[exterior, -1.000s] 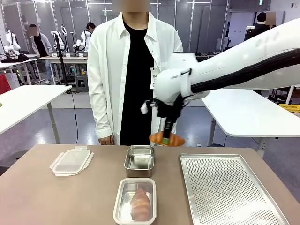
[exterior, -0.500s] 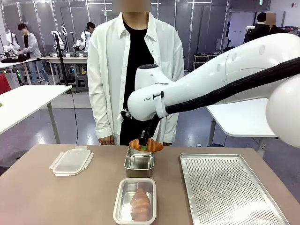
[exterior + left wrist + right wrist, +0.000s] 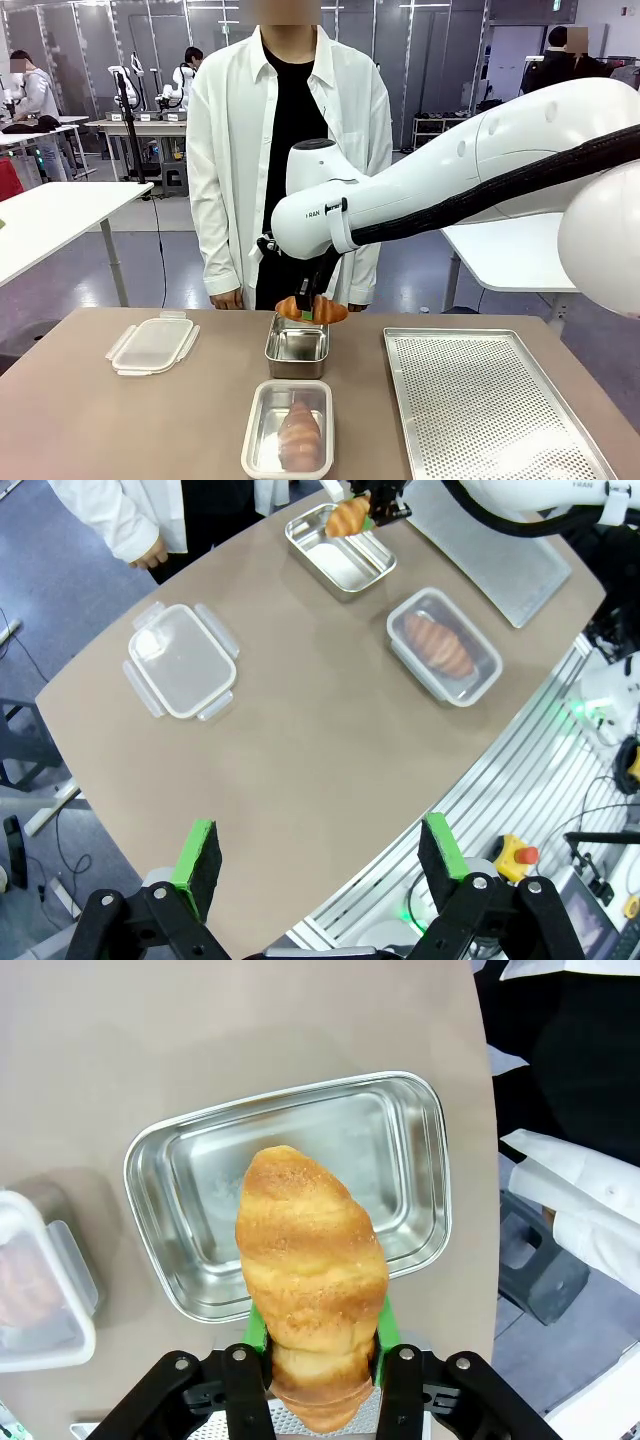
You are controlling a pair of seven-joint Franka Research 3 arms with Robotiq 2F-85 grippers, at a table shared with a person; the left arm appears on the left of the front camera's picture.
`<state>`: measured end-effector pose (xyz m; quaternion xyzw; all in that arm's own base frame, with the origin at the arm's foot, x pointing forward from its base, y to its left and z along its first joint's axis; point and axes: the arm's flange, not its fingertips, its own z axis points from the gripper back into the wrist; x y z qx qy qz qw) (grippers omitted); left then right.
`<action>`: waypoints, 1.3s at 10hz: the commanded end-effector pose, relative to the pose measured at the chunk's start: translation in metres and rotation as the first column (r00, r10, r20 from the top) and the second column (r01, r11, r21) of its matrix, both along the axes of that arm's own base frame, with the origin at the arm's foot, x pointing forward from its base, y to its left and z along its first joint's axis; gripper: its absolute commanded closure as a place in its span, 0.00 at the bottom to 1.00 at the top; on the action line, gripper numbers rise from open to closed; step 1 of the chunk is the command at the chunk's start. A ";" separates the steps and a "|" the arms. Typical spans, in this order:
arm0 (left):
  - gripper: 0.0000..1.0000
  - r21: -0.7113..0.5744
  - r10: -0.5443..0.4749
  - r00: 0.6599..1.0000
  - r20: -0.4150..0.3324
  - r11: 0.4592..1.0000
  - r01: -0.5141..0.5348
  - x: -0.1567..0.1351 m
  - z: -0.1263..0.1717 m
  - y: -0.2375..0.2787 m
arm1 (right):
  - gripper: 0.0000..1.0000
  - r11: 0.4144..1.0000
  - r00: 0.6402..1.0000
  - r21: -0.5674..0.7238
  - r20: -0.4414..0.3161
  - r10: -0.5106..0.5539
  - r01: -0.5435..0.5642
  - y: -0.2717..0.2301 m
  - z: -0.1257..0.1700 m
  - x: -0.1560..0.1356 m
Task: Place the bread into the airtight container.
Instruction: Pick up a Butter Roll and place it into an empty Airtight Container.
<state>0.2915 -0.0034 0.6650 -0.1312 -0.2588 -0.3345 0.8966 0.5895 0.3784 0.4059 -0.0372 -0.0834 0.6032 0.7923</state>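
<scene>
The right gripper (image 3: 315,1345), fingers clamped on the golden-brown croissant (image 3: 310,1260), has swung across and settled. The rectangular steel tin (image 3: 300,1090) now lies straight below the fingertips, so release looks near (a judgement). The croissant hides most of both pads (image 3: 256,1326). The left gripper (image 3: 320,855) has its fingers apart, empty.

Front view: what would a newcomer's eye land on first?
The right gripper, which holds a golden croissant just above the empty steel container at the table's far middle, in front of the standing person. Next come a second croissant lying in the white-rimmed container nearer the robot, and the big perforated tray on the right.
</scene>
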 end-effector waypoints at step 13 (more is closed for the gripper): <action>0.00 0.001 -0.020 1.000 0.004 1.000 0.020 0.000 0.001 0.001 | 0.56 0.469 0.479 0.098 -0.166 -0.862 0.878 0.019 -0.017 -0.006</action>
